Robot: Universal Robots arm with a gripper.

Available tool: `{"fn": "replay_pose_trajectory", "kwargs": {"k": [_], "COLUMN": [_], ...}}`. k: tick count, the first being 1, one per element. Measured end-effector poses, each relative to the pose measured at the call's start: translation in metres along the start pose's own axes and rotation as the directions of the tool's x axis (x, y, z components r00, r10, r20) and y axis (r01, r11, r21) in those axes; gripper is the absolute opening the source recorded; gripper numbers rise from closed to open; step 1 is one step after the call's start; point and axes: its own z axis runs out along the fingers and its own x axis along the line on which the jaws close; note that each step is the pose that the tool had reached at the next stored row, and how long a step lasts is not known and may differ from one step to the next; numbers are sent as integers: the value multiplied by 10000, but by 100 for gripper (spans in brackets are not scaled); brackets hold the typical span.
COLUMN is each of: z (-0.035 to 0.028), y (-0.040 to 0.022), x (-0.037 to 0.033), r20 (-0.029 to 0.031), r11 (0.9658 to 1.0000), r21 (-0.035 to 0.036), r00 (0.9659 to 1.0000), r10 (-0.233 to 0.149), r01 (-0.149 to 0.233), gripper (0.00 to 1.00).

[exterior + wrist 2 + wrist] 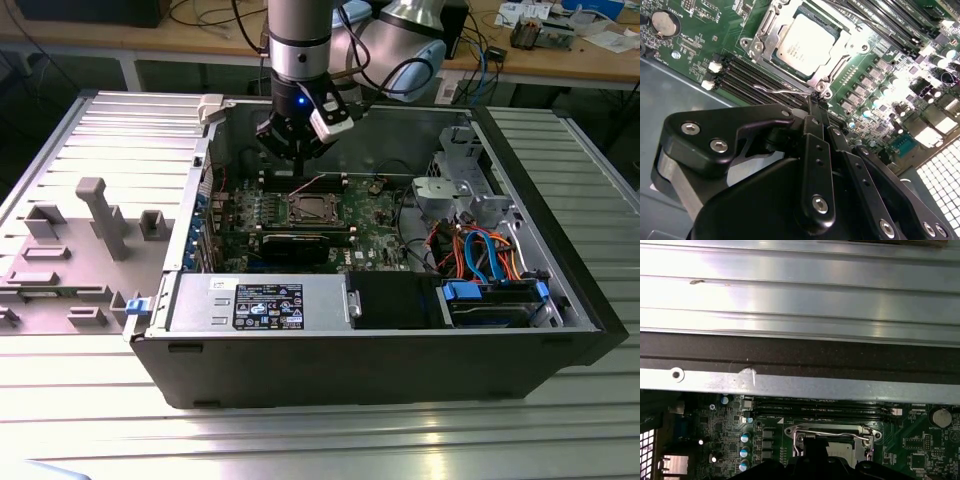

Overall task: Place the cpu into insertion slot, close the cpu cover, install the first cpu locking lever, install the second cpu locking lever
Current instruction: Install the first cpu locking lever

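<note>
Exterior view: the arm's gripper (299,152) hangs inside the open computer case (400,370), just above the green motherboard (375,215). The cpu (309,211) already sits in the insertion slot (292,200) with the cpu cover (325,222) closed over it. In the second wrist view the gripper (816,106) has its fingertips drawn narrowly together, empty, just by the thin wire locking lever (782,92) beside the cpu cover (832,66) corner, next to the cpu (804,42).
</note>
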Motion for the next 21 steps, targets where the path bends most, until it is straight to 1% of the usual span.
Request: {"fn": "replay_pose_trajectory", "kwargs": {"k": [5, 6, 7, 9, 12, 17, 21], "z": [3, 6, 10, 17, 28, 65, 93], "y": [0, 0, 0, -4, -5, -9, -6], "x": [-1, -2, -7, -7, -18, -75, -108], "r20": [3, 4, 3, 6, 0, -16, -29], "r11": [10000, 10000, 10000, 9999, 9999, 9999, 9999], "r21": [-7, -25, -99, -134, -141, -143, -143], "r00": [10000, 10000, 10000, 10000, 10000, 10000, 10000], "r10": [1, -1, 2, 2, 3, 6, 10], "r01": [-1, 1, -2, -2, -3, -6, -11], "gripper": [11, 11, 11, 11, 11, 11, 11]}}
